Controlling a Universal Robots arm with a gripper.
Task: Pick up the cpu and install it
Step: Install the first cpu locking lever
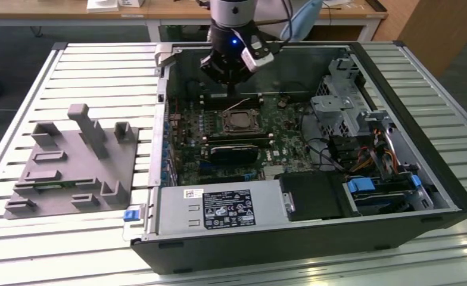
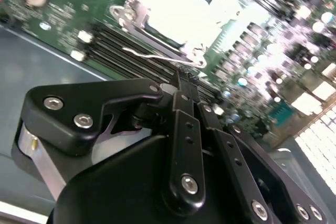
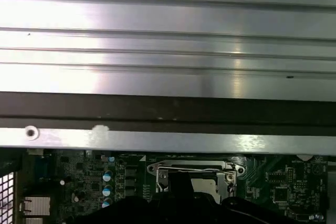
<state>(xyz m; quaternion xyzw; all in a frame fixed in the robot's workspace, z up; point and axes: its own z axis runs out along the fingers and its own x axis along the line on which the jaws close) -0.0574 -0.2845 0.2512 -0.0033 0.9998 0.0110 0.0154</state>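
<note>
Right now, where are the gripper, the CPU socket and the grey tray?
gripper (image 1: 232,90): exterior view, at its fingertips, above the socket.
CPU socket (image 1: 238,121): exterior view, middle of the metal-framed square.
grey tray (image 1: 59,185): exterior view, a flat part of its base.

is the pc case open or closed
Open: the black desktop computer case lies on its side with the panel off, exposing the green motherboard and metal-framed square socket beneath the black gripper.

1 arm comes down from the top of the exterior view, wrist near vertical, blue light lit on the wrist housing. Gripper (image 1: 232,95) points straight down. In the second wrist view the 2 black fingers (image 2: 181,95) lie pressed together at the tips, no gap between them, linkage bars folded in.
</note>
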